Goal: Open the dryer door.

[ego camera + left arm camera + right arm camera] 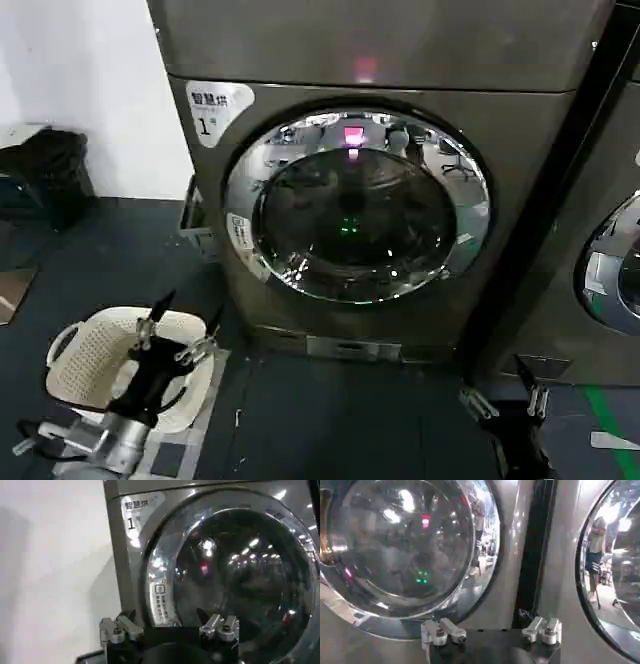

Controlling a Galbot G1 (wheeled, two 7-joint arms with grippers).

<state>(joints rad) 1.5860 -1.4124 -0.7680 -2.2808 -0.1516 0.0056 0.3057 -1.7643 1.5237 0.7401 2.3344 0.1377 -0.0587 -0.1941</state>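
The large round dryer door — a wide mirror-bright chrome ring around dark tinted glass — sits flush and closed in the brushed bronze-grey metal machine labelled "1". The left gripper, its black fingers spread, hangs low over a cream perforated plastic basket on the dark floor. The right gripper, also spread, waits low near the machine's right foot — both well apart from the door.

Dryer door ahead; basket left of machine.
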